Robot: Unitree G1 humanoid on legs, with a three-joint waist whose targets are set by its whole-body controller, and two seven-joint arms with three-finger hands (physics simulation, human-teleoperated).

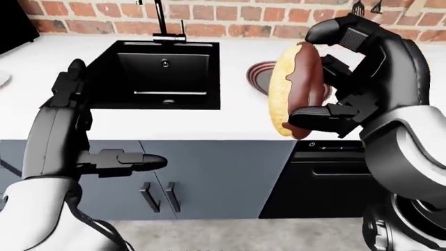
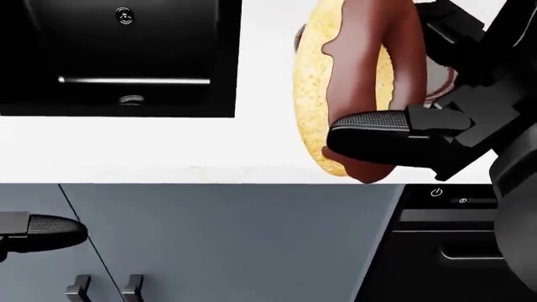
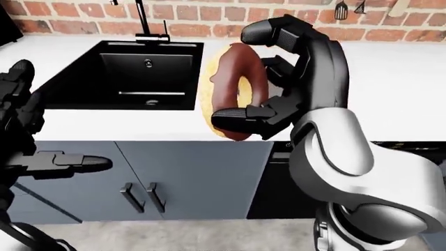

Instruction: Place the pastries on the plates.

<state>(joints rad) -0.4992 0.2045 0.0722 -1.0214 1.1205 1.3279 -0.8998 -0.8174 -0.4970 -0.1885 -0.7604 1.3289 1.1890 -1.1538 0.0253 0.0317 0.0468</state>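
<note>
A glazed doughnut [image 1: 293, 89] with chocolate icing stands upright on its edge in my right hand [image 1: 317, 73], whose fingers [image 1: 313, 113] are shut round it above the white counter's edge. In the head view the doughnut [image 2: 335, 94] fills the upper middle. Behind it, a round plate [image 1: 258, 73] with a striped rim lies on the counter right of the sink, mostly hidden by the doughnut. My left hand [image 1: 104, 123] hangs open and holds nothing at the left, level with the cabinet doors.
A black sink [image 1: 111, 78] with a faucet [image 1: 161, 21] is sunk into the white counter [image 1: 174, 123] below a brick wall. Grey cabinet doors [image 1: 209, 172] sit under it. A black appliance [image 1: 320, 178] stands at the lower right.
</note>
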